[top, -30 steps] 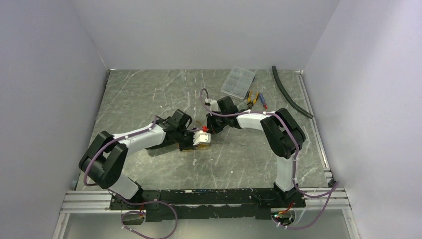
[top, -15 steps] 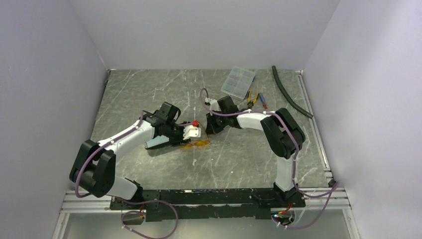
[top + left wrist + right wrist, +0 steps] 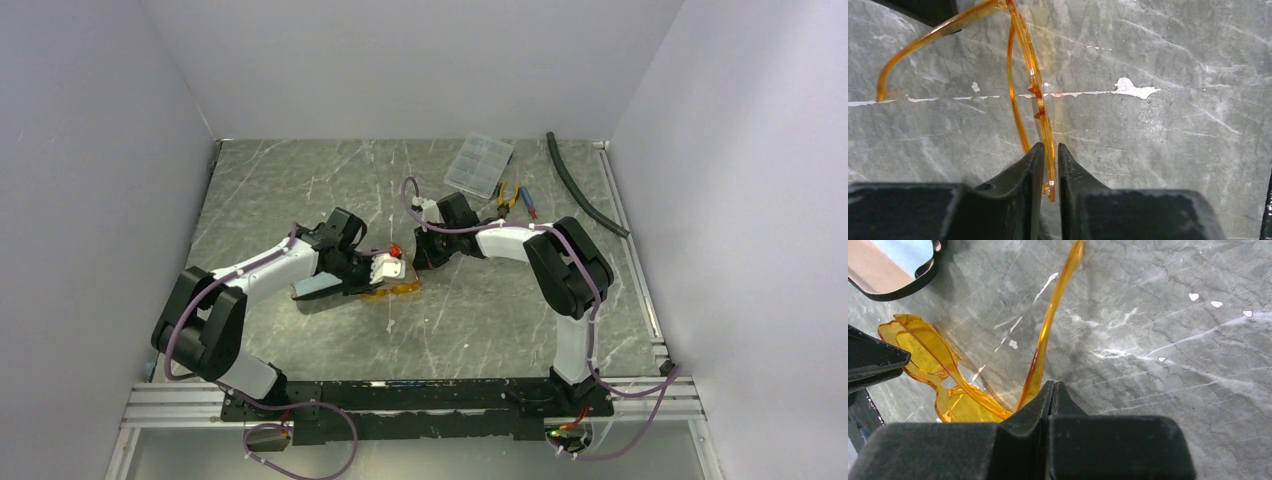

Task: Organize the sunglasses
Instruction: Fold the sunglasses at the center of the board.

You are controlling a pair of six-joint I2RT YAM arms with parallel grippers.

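The sunglasses [image 3: 395, 291] are see-through orange-amber plastic, glossy, with a curvy wraparound lens and skinny arms that bow outward. They're sitting around the middle of the table [image 3: 290, 185], which has a dark grey-green marbled top with pale veins and a bunch of white chips and scuffs. Plain pale walls box it in on three sides, and there's an aluminium rail along the near edge. At the back right there's a clear plastic compartment box [image 3: 479, 164], orange-handled pliers [image 3: 508, 197] and a length of black hose [image 3: 585, 186]. The left gripper [image 3: 1050, 147] comes in from the left with its matte black jaws nearly together, and the rim of the lens runs right between them, so it looks pinched there. The right gripper [image 3: 1051, 385] is fully closed. Its tips are right up against one of the thin arms near the hinge, but it's hard to say if the arm is actually clamped or just touching. A tan and pale blue case [image 3: 883, 267] with a black rim lies open just beside the glasses, on the left arm's side.
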